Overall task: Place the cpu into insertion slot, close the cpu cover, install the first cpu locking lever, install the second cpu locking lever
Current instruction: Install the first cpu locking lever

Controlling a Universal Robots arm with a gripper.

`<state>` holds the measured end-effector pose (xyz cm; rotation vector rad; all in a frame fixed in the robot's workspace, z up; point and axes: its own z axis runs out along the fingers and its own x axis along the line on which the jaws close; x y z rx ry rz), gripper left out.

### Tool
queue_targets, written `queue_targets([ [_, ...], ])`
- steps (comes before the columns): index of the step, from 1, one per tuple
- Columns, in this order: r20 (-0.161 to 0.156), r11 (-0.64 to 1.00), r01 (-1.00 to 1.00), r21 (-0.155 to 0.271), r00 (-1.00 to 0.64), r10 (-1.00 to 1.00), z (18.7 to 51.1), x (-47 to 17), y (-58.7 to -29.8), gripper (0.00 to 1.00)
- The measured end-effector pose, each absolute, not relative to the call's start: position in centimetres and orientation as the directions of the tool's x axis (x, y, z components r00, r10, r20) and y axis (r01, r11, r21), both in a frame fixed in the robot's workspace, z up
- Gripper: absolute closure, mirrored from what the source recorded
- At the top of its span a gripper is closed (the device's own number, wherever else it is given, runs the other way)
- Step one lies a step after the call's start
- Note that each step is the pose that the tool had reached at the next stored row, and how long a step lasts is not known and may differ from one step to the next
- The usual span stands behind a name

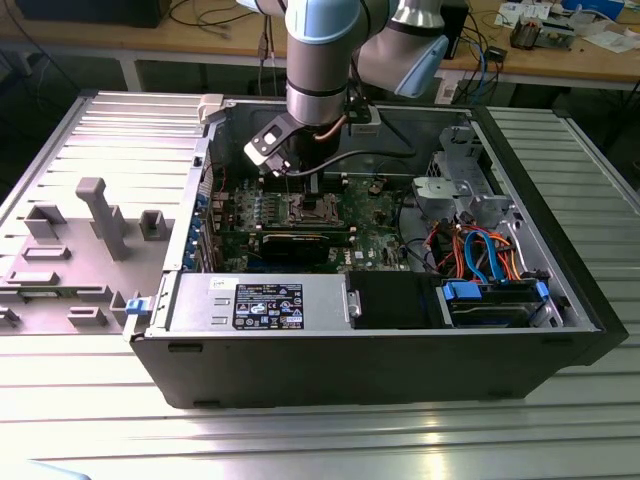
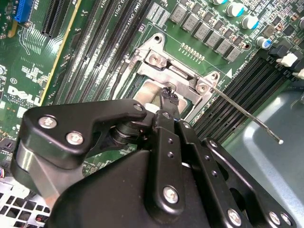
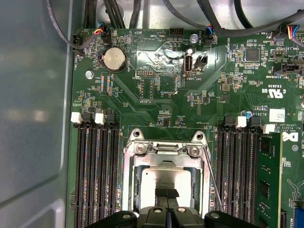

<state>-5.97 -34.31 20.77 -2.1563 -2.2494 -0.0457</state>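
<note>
Cpu cover point(image 3: 166, 161) shiny bare metal, cpu point(image 3: 161, 179) dull grey metal, gripper point(image 2: 168, 97) matt blk, circuit board point(image 3: 156, 71) glossy green

Ribbed metal table point(image 1: 300, 440), grooves running 9-to-3 o'clock in exterior view. Open black computer case point(image 1: 380, 368) sits flat on it at centre, open side up. Grey plate point(image 1: 60, 278) with upright blocks lies on table at case's 9 o'clock, just beside case wall.

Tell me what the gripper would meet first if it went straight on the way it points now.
Most likely the cpu, whose silver face shows through the cpu cover window just ahead of the gripper; depth is unclear.
</note>
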Motion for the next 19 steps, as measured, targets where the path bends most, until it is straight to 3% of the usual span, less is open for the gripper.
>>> queue_targets([
  [19, 0.038, 0.042, 0.999, 0.004, -0.042, 0.998, 21.64, -5.97, -34.31, 0.89],
])
